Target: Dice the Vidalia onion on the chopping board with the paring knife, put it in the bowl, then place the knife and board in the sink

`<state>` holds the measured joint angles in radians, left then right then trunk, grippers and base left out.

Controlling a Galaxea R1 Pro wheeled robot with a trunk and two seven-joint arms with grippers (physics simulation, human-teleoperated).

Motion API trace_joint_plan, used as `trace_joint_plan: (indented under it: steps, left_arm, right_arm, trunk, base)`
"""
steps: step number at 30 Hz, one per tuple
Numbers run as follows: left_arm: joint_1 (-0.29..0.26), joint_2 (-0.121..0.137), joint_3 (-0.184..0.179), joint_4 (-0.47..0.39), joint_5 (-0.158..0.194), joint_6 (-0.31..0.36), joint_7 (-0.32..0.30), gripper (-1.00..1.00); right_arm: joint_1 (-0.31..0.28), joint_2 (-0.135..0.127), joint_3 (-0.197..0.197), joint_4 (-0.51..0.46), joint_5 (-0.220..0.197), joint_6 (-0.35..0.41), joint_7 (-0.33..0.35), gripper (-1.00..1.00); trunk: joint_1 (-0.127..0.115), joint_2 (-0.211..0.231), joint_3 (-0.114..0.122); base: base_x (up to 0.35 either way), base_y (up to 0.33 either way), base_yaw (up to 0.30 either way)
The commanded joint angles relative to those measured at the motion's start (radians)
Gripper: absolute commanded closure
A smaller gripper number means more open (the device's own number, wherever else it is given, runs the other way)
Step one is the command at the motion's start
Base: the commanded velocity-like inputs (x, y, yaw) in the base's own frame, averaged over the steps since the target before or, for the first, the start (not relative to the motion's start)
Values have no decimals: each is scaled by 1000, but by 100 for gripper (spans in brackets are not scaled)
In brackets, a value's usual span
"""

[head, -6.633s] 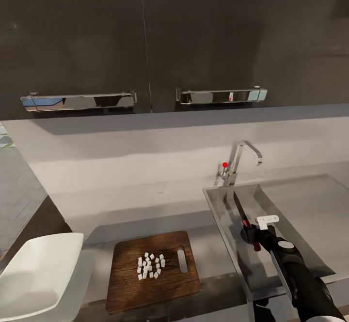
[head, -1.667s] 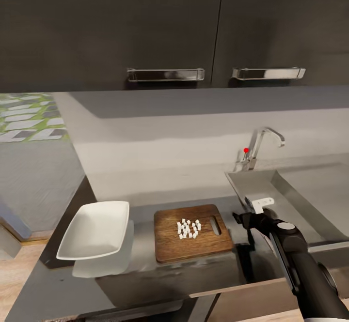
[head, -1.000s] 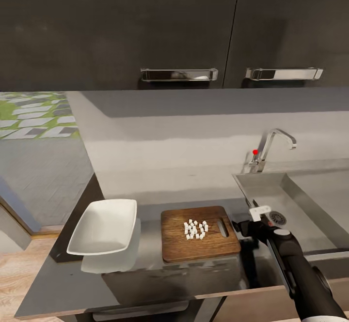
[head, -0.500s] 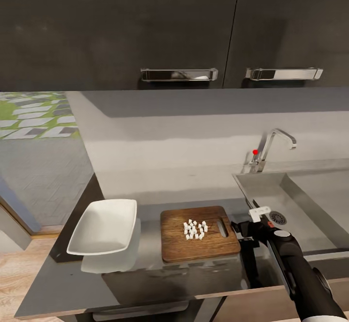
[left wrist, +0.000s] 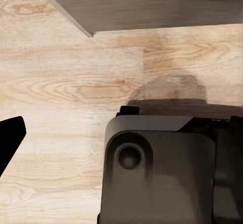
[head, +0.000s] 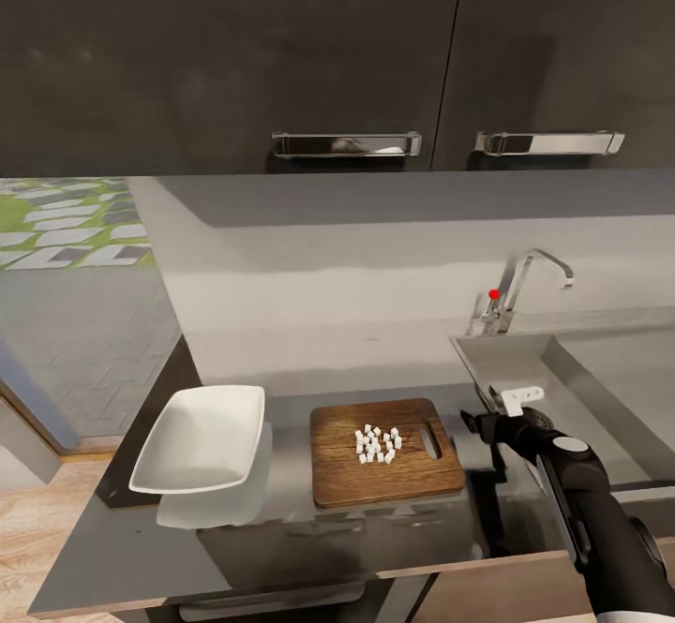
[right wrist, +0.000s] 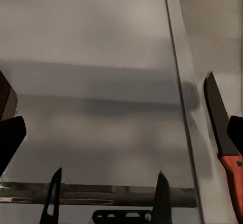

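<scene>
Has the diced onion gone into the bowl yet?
No. In the head view the pale onion bits lie in a cluster on the board, and the bowl beside it holds nothing.

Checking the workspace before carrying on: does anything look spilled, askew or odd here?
Nothing looks spilled. The diced onion sits in a tidy cluster on the chopping board, the bowl beside it is empty and upright, and the paring knife lies flat in the sink.
</scene>
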<state>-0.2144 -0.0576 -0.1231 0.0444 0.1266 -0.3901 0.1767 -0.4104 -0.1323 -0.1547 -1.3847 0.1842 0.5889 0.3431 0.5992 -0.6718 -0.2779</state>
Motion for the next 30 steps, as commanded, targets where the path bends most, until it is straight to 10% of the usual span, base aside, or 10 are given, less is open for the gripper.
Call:
trace_joint_plan:
  steps: [1,30]
  left_arm:
    - [-2,-1,-9,4,10,-7,1,-100]
    - [-2,0,-9,5,10,-6,1,-100]
  right_arm:
    - [-1,0,-4,-7,12,5,16,-100]
    - [-1,9,-1,-3,14,6,25,-100]
  trunk:
    - [0,-1,-1]
    - [0,-1,-1]
  base:
    - [0,0,0]
    - [0,85,0]
